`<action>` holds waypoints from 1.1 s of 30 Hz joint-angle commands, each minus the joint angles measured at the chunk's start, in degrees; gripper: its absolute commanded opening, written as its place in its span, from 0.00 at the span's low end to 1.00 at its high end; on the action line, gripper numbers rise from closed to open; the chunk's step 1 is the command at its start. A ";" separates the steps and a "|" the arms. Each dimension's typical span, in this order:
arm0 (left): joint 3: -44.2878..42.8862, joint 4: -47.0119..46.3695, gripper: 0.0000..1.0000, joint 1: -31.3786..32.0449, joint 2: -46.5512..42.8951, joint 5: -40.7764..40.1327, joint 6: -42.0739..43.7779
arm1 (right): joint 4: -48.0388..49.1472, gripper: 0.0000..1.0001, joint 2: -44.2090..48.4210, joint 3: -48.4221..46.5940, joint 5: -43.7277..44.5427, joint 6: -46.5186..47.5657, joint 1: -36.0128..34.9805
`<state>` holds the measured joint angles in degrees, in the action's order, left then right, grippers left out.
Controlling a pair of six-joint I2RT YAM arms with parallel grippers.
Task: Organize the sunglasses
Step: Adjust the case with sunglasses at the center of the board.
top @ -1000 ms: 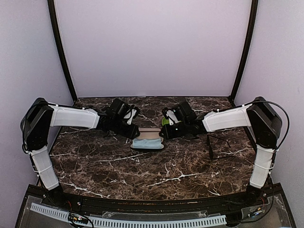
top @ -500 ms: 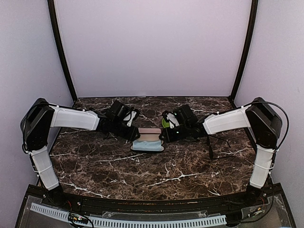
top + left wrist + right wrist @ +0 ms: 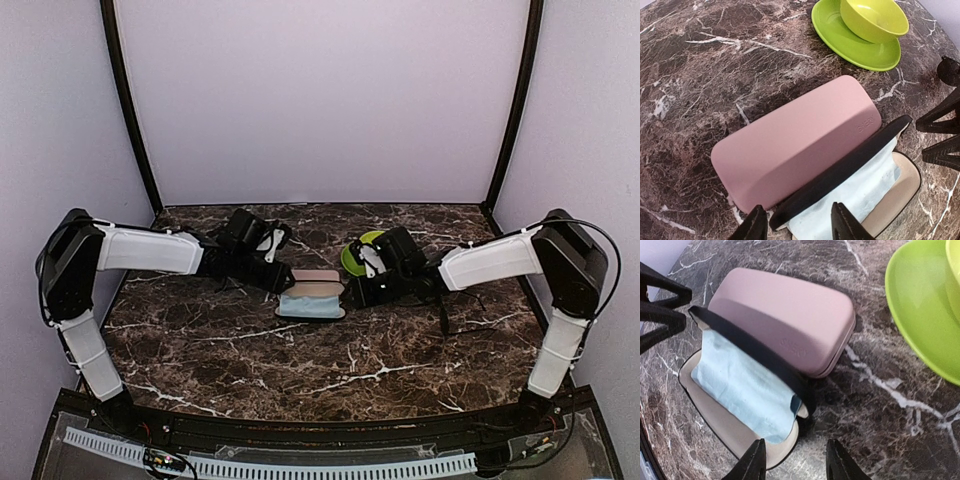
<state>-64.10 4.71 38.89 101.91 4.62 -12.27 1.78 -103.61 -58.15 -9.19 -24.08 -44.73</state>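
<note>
While both arms reach in from the sides, the left gripper [image 3: 797,227] stands partly open and clamps nothing, its fingers straddling one end of the open pink case [image 3: 795,140]. The right gripper [image 3: 792,462] is likewise parted and empty at the other end. Only fingertips show up close. A blue cloth [image 3: 742,385] covers the tray, hiding whatever lies beneath. A green plate [image 3: 840,40] with a bowl [image 3: 875,17] sits just behind the case; bare table [image 3: 300,370] opens toward the near edge. The black wire sunglasses [image 3: 446,318] lie to the right, partly under the right forearm [image 3: 490,262], too thin to tell their heading.
</note>
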 commanded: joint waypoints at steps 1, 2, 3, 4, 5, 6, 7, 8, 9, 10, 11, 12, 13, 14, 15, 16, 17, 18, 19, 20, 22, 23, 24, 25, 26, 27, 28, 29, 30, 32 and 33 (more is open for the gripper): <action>3.20 -1.08 0.46 0.13 -5.47 -0.97 -0.99 | 2.44 0.42 3.23 3.15 0.21 -2.21 -1.84; 4.11 -1.60 0.47 0.15 -6.25 -0.71 -1.44 | 2.93 0.42 3.61 3.83 0.18 -2.67 -2.18; 5.19 -2.05 0.47 0.14 -7.22 -0.09 -1.91 | 3.38 0.42 3.96 4.39 0.10 -3.18 -2.51; 6.22 -2.61 0.47 0.20 -7.98 0.65 -2.61 | 3.81 0.42 4.10 5.01 -0.05 -3.62 -2.97; 7.37 -3.26 0.47 0.28 -8.70 1.38 -3.23 | 4.26 0.41 4.01 5.28 -0.14 -4.06 -3.42; 8.60 -3.85 0.47 0.42 -9.52 2.18 -3.94 | 4.49 0.40 3.84 5.37 -0.08 -4.26 -3.70; 9.63 -4.46 0.47 0.58 -9.97 2.45 -4.63 | 4.67 0.40 3.53 5.41 -0.08 -4.43 -4.02; 10.65 -4.71 0.46 0.83 -10.22 2.50 -5.06 | 4.76 0.39 3.28 5.40 0.05 -4.60 -4.29; 11.61 -4.90 0.46 1.19 -10.38 2.57 -5.37 | 5.06 0.39 2.99 5.37 0.21 -4.70 -4.38; 12.37 -5.26 0.46 1.49 -10.29 2.70 -5.78 | 5.44 0.38 2.66 5.41 0.25 -4.90 -4.40; 13.00 -5.65 0.45 1.84 -10.13 2.78 -6.25 | 5.69 0.38 2.32 5.42 0.32 -4.97 -4.44; 13.55 -6.06 0.44 2.21 -9.84 2.88 -6.58 | 5.89 0.37 1.92 5.34 0.38 -5.01 -4.42; 13.99 -6.36 0.43 2.54 -9.50 2.89 -6.95 | 5.99 0.37 1.59 5.19 0.36 -5.06 -4.41; 14.34 -6.58 0.42 2.87 -9.27 2.97 -7.28 | 5.98 0.36 1.29 5.04 0.34 -5.10 -4.40; 14.67 -6.76 0.41 3.27 -9.05 3.01 -7.78 | 5.96 0.36 1.09 4.90 0.41 -5.18 -4.44; 14.95 -7.04 0.41 3.55 -9.01 2.98 -8.06 | 6.02 0.35 0.88 4.78 0.47 -5.19 -4.41; 15.30 -7.34 0.40 3.82 -9.13 2.95 -8.42 | 6.03 0.34 0.79 4.82 0.47 -5.27 -4.40; 15.66 -7.65 0.40 4.05 -9.23 2.87 -8.61 | 6.08 0.34 0.57 4.92 0.49 -5.27 -4.40; 15.89 -7.89 0.40 4.20 -9.26 2.85 -8.73 | 6.07 0.33 0.34 4.95 0.53 -5.29 -4.44; 16.07 -7.83 0.39 4.25 -9.20 2.85 -8.85 | 6.08 0.32 0.08 4.89 0.35 -5.28 -4.41; 16.34 -7.95 0.39 4.42 -8.89 2.85 -9.03 | 6.34 0.31 -0.29 5.00 0.15 -5.36 -4.46; 16.44 -7.96 0.38 4.55 -8.73 2.89 -9.12 | 6.44 0.30 -0.59 4.94 0.08 -5.37 -4.43; 16.58 -8.03 0.38 4.67 -8.53 3.00 -9.21 | 6.44 0.30 -0.81 4.81 0.01 -5.37 -4.45; 16.67 -8.05 0.37 4.81 -8.41 3.02 -9.29 | 6.40 0.29 -1.00 4.80 -0.08 -5.39 -4.55; 16.83 -8.10 0.37 4.91 -8.27 3.02 -9.35 | 6.49 0.29 -1.17 4.79 -0.12 -5.41 -4.52; 17.08 -8.25 0.37 5.07 -8.23 2.96 -9.49 | 6.67 0.29 -1.22 4.78 -0.11 -5.45 -4.54; 17.22 -8.31 0.37 5.13 -8.14 2.90 -9.65 | 6.66 0.28 -1.32 4.80 -0.06 -5.50 -4.49; 17.44 -8.43 0.37 5.21 -8.05 2.92 -9.68 | 6.62 0.28 -1.45 4.76 -0.02 -5.38 -4.53; 17.61 -8.48 0.36 5.29 -7.97 2.98 -9.83 | 6.55 0.28 -1.62 4.67 -0.04 -5.30 -4.56; 18.04 -8.77 0.36 5.40 -7.88 2.85 -10.03 | 6.39 0.28 -1.81 4.71 -0.05 -5.27 -4.49; 18.24 -9.04 0.36 5.48 -7.79 2.89 -10.20 | 6.46 0.27 -1.87 4.81 0.08 -5.32 -4.53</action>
<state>-47.13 -3.03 43.86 93.95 7.07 -21.54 6.39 -104.60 -53.23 -9.23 -29.26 -48.93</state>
